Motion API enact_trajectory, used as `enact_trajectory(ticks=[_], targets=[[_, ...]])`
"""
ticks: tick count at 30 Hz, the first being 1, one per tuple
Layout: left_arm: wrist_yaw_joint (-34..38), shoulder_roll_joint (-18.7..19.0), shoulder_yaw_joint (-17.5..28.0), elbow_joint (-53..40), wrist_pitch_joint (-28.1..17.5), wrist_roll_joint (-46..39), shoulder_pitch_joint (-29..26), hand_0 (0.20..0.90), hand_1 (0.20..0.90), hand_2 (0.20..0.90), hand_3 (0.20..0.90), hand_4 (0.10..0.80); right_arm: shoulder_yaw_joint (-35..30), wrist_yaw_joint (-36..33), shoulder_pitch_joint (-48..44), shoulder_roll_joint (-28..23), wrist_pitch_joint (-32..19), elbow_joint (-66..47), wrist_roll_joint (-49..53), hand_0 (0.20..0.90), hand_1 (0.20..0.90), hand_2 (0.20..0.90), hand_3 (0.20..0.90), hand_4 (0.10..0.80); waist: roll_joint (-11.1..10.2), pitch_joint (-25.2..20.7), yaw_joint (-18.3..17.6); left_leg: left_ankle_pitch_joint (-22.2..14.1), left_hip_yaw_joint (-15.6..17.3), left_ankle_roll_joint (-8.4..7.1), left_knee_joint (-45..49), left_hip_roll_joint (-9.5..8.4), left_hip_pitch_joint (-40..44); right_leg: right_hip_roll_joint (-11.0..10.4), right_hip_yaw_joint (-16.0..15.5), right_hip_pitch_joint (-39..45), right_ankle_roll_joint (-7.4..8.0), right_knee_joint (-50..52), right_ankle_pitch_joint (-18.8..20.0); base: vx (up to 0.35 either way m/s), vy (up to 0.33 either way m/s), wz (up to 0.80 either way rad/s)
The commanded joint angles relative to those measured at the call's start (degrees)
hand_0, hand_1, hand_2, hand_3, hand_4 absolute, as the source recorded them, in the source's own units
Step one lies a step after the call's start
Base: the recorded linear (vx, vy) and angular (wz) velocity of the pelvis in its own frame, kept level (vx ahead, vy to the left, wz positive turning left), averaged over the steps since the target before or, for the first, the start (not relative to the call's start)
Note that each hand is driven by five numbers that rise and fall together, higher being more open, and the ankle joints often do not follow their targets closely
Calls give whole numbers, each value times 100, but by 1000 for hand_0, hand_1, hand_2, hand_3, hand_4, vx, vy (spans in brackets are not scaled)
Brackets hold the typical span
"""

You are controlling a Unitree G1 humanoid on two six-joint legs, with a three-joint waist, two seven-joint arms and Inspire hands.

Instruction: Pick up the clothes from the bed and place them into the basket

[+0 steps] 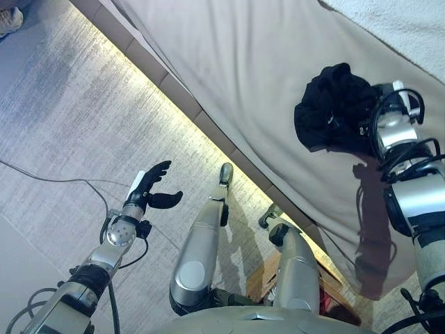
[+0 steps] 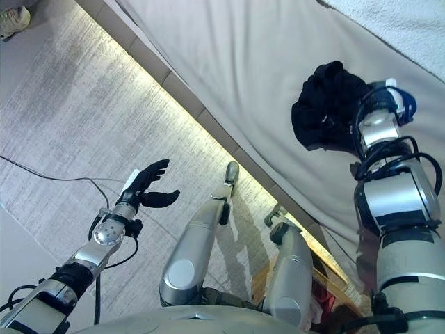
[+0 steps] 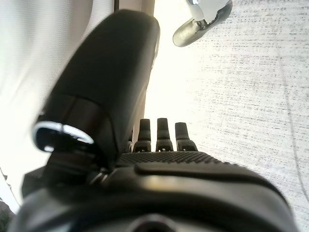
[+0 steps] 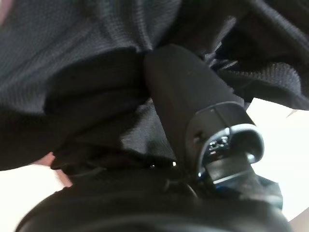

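On the bed (image 1: 229,62), toward its right side, a bundle of black clothes (image 1: 332,106) lies bunched in a rumpled heap on the pale grey sheet. The right hand (image 4: 193,111) is at the right edge of this heap and pushed into it: in the right wrist view the thumb presses into the dark knit cloth, which folds over and around it, while the other fingers are buried in the fabric, so I cannot tell how far that hand is closed or whether it truly has hold of the cloth. From the head views only the wrist and silver forearm of that arm show, reaching up from the lower right to the garment. A white fleecy blanket (image 1: 396,24) covers the far upper right corner of the bed. The edge of the bed runs slantwise from upper left to lower right, with a bright strip of light along its foot where it meets the grey carpet (image 1: 62,111). The left hand (image 1: 154,186) hangs over the carpet at lower left, well apart from the bed and the clothes, empty, its fingers loosely spread and the thumb standing out to the side. A shoe (image 1: 10,19) shows at the upper left corner on the carpet.
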Motion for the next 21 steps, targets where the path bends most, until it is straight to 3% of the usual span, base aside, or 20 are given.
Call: enact_trajectory(ticks=[1,4,5,7,10,14,21], targets=[[213,51,54,-167,-140,131,441,900,900,900,900,800,-297,-585,490,-363,-672,-52,1140,300,300,300,200,100,278,-368,-134,-378,-159,-188,49,217,-32,306,-8,162,108,-391,287,58,26,-12],[290,-82,80,92,-171,193,490,900,900,900,900,800,-903,-588,548,-375,-1177,-116,2017,300,300,300,200,100,280,-491,-231,-412,-87,-235,-19,270,172,400,58,368,73,-509,236,14,46,-19],[315,-114,76,154,-196,193,511,900,900,900,900,800,-1063,-493,590,-372,-1326,-142,2258,300,300,300,200,100,303,-498,-242,-259,-14,-197,-57,287,183,412,-22,393,6,-579,376,-49,78,-17],[347,-189,78,286,-241,220,562,900,900,900,900,800,-1392,-164,672,-355,-1798,-220,3094,300,300,300,200,100,309,-577,-284,-247,39,-210,-175,310,355,464,3,547,6,-693,375,-5,67,-14],[406,-476,152,813,-548,374,736,900,900,900,900,800,-2081,889,1068,-64,-2502,-785,4749,300,300,300,200,100,295,-809,-421,-250,157,-260,-458,354,760,541,51,925,38,-965,345,51,66,-11],[491,-897,271,1730,-1092,760,794,900,900,900,900,800,-2555,1554,1828,533,-2905,-1752,5619,300,300,300,200,100,211,-1082,-617,-240,329,-300,-746,413,1147,579,84,1306,53,-1204,298,32,44,-9],[782,-1302,418,2073,-1063,1112,924,900,900,900,900,800,-2677,1820,3168,1566,-3081,-3770,6375,300,300,300,200,100,-20,-1603,-1044,-184,566,-352,-1242,475,1937,696,349,2065,82,-1783,344,43,2,-15]])
